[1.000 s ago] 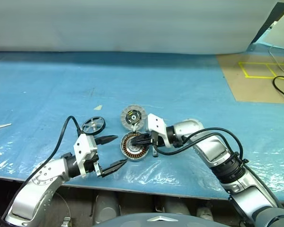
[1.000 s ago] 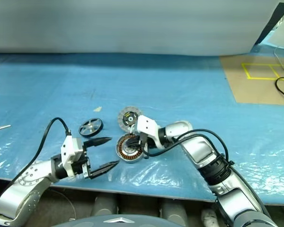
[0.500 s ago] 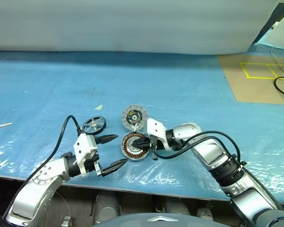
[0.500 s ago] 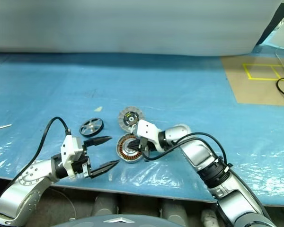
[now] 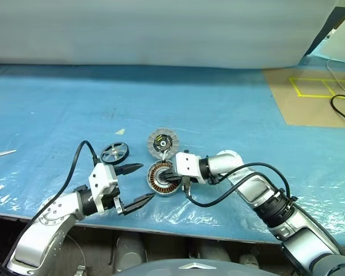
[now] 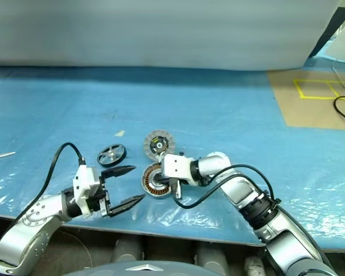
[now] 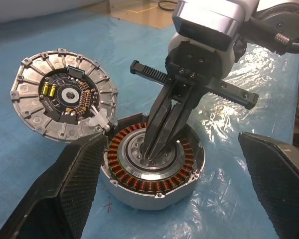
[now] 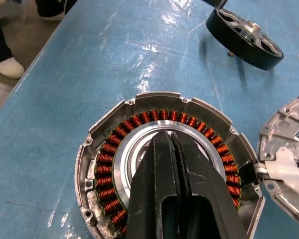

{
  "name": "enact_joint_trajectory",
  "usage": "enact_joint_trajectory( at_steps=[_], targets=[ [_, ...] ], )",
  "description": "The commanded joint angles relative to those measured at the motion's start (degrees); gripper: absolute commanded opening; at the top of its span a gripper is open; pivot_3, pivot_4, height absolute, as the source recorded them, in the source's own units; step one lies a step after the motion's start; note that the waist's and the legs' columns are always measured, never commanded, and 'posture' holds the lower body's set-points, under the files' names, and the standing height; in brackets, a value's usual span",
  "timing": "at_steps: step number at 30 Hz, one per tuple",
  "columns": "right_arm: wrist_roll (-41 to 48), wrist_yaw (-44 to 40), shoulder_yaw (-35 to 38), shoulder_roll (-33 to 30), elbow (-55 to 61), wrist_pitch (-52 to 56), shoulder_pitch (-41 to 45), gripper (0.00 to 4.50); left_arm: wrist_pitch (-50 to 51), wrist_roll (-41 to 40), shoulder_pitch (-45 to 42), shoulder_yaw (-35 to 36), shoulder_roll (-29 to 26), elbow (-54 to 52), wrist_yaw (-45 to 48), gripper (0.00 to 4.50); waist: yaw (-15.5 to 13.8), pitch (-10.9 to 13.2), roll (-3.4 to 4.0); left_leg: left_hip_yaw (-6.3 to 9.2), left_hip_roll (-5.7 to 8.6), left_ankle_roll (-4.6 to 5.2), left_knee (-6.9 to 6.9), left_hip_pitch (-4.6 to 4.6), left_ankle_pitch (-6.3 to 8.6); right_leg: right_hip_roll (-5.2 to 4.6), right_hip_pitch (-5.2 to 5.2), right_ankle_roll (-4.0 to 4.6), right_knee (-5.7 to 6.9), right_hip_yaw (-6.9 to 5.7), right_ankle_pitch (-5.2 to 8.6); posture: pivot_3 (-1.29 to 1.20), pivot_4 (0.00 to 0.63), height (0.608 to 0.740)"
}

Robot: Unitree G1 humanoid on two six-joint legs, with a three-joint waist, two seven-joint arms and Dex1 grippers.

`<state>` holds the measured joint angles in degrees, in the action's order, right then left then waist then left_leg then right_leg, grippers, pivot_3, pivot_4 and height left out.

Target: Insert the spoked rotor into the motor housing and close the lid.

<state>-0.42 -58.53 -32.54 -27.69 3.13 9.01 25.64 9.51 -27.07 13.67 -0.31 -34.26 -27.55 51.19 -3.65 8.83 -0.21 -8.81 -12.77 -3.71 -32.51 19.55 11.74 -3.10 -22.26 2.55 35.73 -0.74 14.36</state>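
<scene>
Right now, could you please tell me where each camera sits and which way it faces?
Head views: look forward and down at the motor housing, both arms showing.
Left wrist view: along the open left claw, facing the housing and lid.
Right wrist view: along the shut right claw, tips in the housing.
Shared: the housing; the spoked rotor lies apart.

On blue plastic-covered table [image 6: 230,115]: grey round motor housing with copper windings [image 6: 153,179], right gripper [image 6: 163,175] over it, fingers together. Segmented round lid [image 6: 157,143] just beyond. Black spoked rotor [image 6: 111,154] farther left. Left gripper [image 6: 131,184] nearer, spread wide.
</scene>
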Motion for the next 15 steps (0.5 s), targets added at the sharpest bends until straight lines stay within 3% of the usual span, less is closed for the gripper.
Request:
enact_joint_trajectory(
  at_steps=[1,5,9,15],
  targets=[
    [-3.4,0.0,-1.9,-0.7,-5.4,2.6,-1.9,0.02,-1.5,0.0,0.2,0.6,0.1,-0.6,0.5,4.50,0.0,-0.1,-0.01,0.00,0.00,0.02,0.00,-0.09,0.01,-0.01,0.09,-0.01,-0.01,0.00,0.01,0.00,0.150,0.740],
    [7.6,-1.2,5.2,3.6,-2.0,14.1,-0.2,0.02,-1.8,0.2,0.3,0.3,0.4,-0.4,0.4,4.50,0.0,-0.1,-0.06,0.00,0.01,0.05,0.01,-0.42,0.03,-0.01,0.20,-0.14,0.00,0.05,0.08,0.00,0.150,0.740],
    [15.4,-2.4,10.2,5.6,1.6,23.8,2.0,0.02,-1.6,0.3,-0.1,0.0,0.8,-0.4,0.2,4.50,0.0,-0.1,-0.05,0.01,0.00,0.02,0.01,-0.14,0.01,0.00,-0.07,0.00,-0.01,0.04,-0.01,0.00,0.150,0.740],
    [14.6,-3.4,8.1,3.9,4.5,24.3,0.6,0.02,-1.3,0.2,-0.6,0.1,0.8,-0.3,0.4,4.50,0.0,-0.1,-0.05,0.02,0.00,-0.19,0.13,0.53,-0.09,0.06,-0.77,-0.17,-0.02,-0.02,-0.13,0.00,0.150,0.740]
  ],
)
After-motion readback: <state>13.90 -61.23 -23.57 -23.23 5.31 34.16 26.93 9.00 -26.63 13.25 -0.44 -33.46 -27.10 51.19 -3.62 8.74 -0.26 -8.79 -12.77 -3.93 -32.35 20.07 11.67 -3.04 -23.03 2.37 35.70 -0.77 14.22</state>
